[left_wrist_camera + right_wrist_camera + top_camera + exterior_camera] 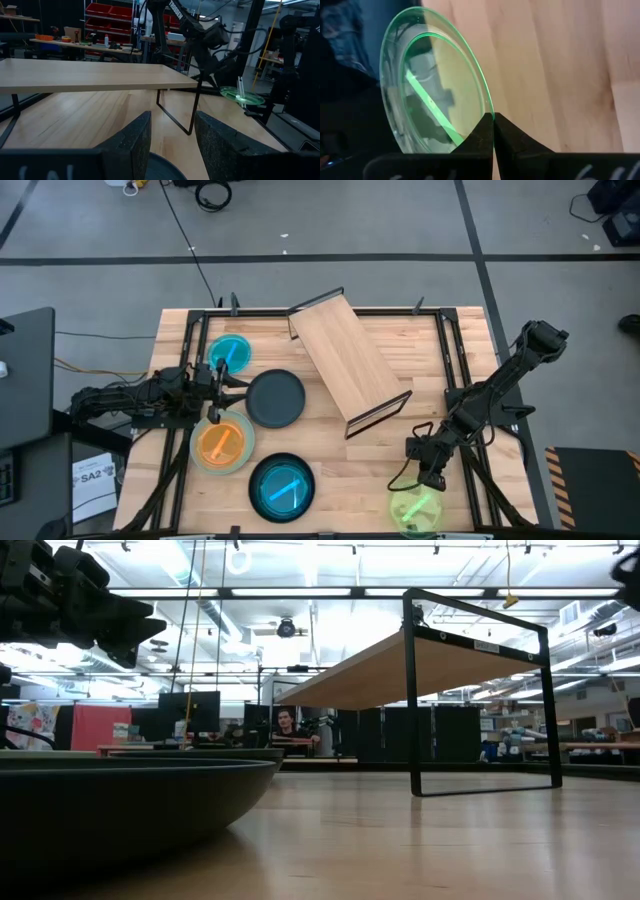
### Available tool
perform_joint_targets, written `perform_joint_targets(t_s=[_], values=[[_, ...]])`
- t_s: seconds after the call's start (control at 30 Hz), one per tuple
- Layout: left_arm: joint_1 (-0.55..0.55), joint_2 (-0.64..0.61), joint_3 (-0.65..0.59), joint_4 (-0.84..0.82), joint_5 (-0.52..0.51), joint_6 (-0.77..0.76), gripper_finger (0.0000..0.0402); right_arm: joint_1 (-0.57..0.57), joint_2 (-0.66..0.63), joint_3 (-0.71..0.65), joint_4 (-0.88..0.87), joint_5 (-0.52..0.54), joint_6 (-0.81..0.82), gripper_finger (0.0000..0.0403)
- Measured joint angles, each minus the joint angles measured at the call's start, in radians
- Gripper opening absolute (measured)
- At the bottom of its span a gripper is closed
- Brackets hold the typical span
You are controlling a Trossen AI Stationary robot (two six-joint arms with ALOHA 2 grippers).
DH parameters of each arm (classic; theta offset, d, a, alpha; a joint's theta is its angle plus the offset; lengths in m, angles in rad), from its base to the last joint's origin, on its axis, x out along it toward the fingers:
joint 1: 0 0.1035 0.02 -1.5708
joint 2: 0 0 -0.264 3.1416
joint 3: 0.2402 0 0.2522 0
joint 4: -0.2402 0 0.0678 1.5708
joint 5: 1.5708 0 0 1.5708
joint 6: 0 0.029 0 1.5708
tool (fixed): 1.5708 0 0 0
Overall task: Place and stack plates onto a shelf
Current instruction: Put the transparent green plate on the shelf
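The shelf stands slantwise at the table's far middle, on the black wire frames at its ends. A dark grey plate lies to its left. My left gripper is open well above that plate's left rim, with no touch that I can see. A teal plate lies beyond it. An orange plate on a pale green one and a teal plate on a dark one lie nearer. My right gripper is shut on the bright green plate at the near right corner. My right gripper pinches the bright green plate by its far rim between the two fingertips. The fingers slant down onto it from the far side. The plate lies about level and is held well above the table.
The black frame rails run along the table's sides. Bare slatted wood lies between the shelf and the near plates. In the low view the dark plate fills the near left. A person sits in the room behind.
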Motion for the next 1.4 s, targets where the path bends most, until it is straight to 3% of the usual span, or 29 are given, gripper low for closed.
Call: perform_joint_targets(t_s=[0.4,0.93,1.4], values=[[0.000,0.000,0.000,0.000,0.000,0.000,0.0157,-0.132,0.000,0.202,-0.028,-0.009,-0.177,0.0006],[0.000,0.000,0.000,0.000,0.000,0.000,0.0157,-0.360,-0.001,0.671,-0.639,0.003,-0.443,0.0006],[0.000,0.000,0.000,0.000,0.000,0.000,0.0157,-0.652,-0.002,0.801,-0.702,0.085,-0.673,0.0007]])
